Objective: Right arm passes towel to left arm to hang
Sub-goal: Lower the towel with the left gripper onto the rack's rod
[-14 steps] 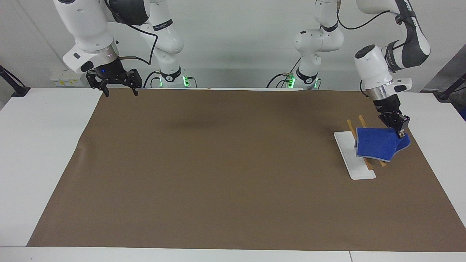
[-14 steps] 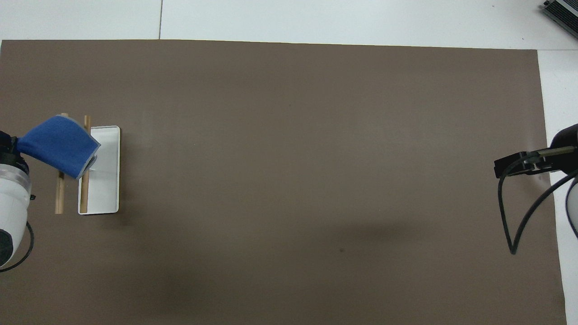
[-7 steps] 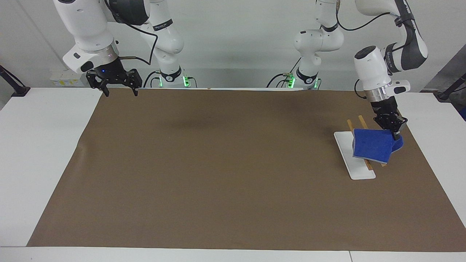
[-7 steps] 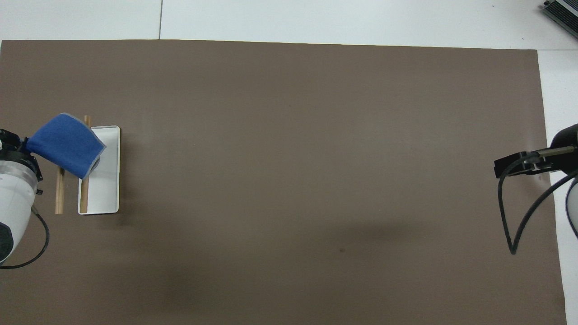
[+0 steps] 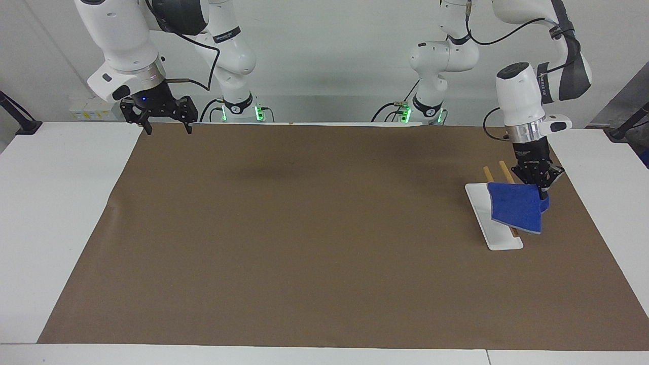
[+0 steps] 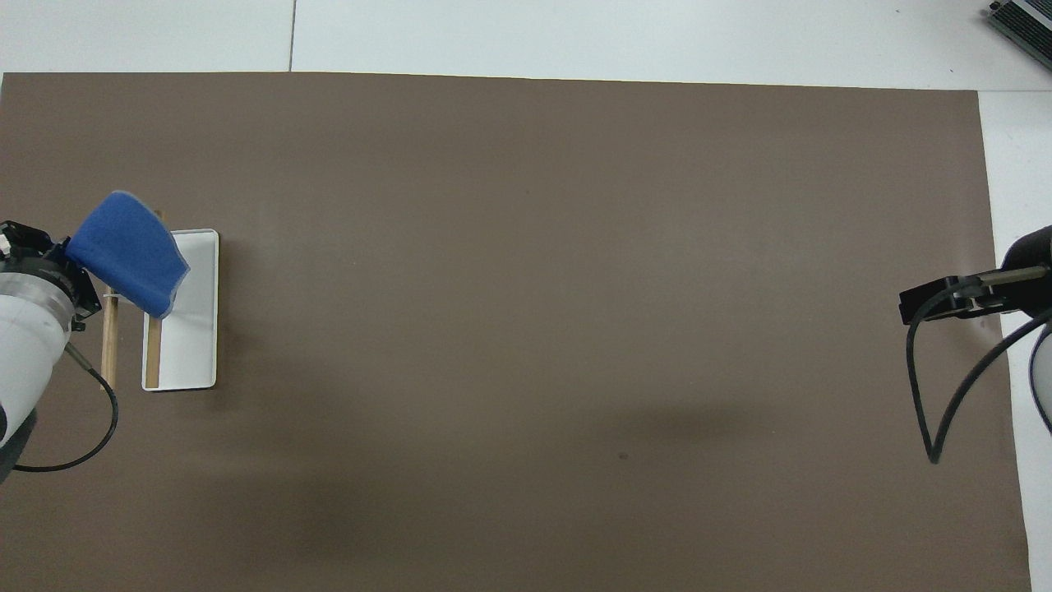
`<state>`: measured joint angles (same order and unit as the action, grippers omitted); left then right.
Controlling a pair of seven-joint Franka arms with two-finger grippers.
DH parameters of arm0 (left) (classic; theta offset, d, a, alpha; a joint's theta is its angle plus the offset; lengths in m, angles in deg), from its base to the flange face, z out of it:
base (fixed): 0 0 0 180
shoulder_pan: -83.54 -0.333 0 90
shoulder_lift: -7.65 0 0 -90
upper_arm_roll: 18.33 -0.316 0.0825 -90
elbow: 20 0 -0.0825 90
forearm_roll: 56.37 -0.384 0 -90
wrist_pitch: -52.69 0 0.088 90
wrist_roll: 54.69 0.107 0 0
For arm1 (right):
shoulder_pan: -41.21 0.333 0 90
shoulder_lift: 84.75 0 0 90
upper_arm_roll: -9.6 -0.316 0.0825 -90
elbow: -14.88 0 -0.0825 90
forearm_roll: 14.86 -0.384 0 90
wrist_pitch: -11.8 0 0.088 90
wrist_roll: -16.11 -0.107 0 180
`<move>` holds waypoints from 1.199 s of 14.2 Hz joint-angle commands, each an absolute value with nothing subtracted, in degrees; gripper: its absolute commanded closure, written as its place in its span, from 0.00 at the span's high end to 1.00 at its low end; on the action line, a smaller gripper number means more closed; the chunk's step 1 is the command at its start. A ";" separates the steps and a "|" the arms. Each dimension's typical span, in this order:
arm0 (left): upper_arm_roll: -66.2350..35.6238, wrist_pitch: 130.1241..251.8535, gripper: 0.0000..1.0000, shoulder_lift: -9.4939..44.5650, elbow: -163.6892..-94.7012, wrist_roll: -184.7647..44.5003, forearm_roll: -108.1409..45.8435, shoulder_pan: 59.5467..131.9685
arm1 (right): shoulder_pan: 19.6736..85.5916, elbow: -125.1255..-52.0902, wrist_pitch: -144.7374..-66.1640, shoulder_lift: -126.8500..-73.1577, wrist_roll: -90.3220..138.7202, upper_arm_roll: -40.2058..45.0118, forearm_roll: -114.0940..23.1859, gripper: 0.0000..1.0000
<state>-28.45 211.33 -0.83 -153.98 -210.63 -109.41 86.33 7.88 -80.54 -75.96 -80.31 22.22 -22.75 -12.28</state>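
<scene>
Blue towel [image 5: 516, 207] hangs slantwise over rack [image 5: 494, 220], clamped by left end effector [image 5: 542, 191]; right end effector [image 5: 166, 128] apart.

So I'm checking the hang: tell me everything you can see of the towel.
The towel is a small bright-blue cloth with pale edging, soft and slightly curled. The left gripper, shut, pinches one corner, so it hangs draped over the rack's wooden bars, covering their middle, above the white base, at the left arm's end of the table.

Towel [image 5: 516, 208] bright blue, pale edging; rack base [image 5: 499, 237] white; rods [image 6: 108, 345] tan; mat [image 5: 304, 228] brown.
</scene>
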 commanded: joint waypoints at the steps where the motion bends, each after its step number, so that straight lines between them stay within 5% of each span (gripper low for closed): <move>1: -27.83 209.93 0.02 0.27 -152.01 -214.21 -107.18 87.41 | 7.72 -81.71 -76.71 -79.04 22.35 -22.48 -13.55 1.00; 17: -27.56 209.93 0.02 -1.66 -157.37 -208.85 -105.50 87.23 | 7.72 -81.71 -76.71 -79.04 22.35 -22.39 -13.63 1.00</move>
